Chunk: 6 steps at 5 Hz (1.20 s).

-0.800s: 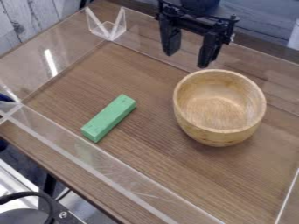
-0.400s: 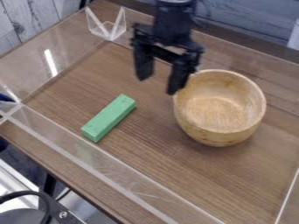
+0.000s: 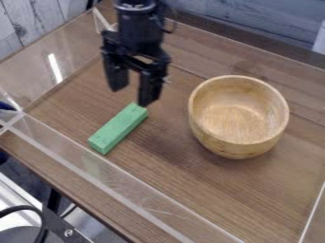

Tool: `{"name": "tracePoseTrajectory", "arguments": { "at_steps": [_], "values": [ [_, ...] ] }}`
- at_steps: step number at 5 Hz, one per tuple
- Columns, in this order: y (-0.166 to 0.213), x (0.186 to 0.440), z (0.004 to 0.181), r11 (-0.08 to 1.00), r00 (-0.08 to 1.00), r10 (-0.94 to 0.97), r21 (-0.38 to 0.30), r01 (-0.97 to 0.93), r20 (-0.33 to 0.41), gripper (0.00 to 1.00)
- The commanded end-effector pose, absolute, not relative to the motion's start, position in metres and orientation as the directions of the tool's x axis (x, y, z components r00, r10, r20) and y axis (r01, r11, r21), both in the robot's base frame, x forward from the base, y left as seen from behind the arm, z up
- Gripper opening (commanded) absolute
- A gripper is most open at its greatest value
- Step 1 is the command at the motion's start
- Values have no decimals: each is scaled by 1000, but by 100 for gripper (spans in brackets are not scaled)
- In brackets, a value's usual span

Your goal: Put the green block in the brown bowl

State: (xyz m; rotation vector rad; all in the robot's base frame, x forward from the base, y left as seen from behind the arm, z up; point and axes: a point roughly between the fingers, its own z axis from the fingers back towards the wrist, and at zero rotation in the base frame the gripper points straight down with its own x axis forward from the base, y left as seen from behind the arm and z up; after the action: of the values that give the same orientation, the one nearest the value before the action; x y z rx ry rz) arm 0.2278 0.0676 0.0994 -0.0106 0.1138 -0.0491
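Note:
The green block lies flat on the wooden table, left of centre, its long side running diagonally. The brown bowl stands upright to its right with nothing in it. My gripper hangs pointing down just above and behind the block's far end. Its two dark fingers stand apart and open, with nothing between them. It does not touch the block.
Clear acrylic walls fence the table on the near and left sides. A clear angled bracket sits at the back left corner. Bare wooden tabletop lies in front of the bowl and the block.
The gripper has travelled left and toward the camera, from behind the bowl to a spot over the green block's far end, staying open. The block and the bowl have not moved.

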Motion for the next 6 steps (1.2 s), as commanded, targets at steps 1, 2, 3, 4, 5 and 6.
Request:
{"name": "tracePoseTrajectory", "arguments": {
  "at_steps": [1, 2, 3, 4, 5, 6],
  "values": [
    [83, 222, 101, 998, 996, -58, 12, 59, -63, 100],
    [91, 215, 90, 998, 996, -56, 17, 57, -65, 100],
    [96, 214, 79, 998, 996, -55, 20, 56, -70, 100],
    [99, 214, 68, 998, 996, -54, 19, 56, -76, 100],
    [100, 214, 59, 998, 995, -54, 20, 56, -82, 100],
    [100, 214, 52, 998, 995, -56, 16, 58, -84, 100]
  ]
}}
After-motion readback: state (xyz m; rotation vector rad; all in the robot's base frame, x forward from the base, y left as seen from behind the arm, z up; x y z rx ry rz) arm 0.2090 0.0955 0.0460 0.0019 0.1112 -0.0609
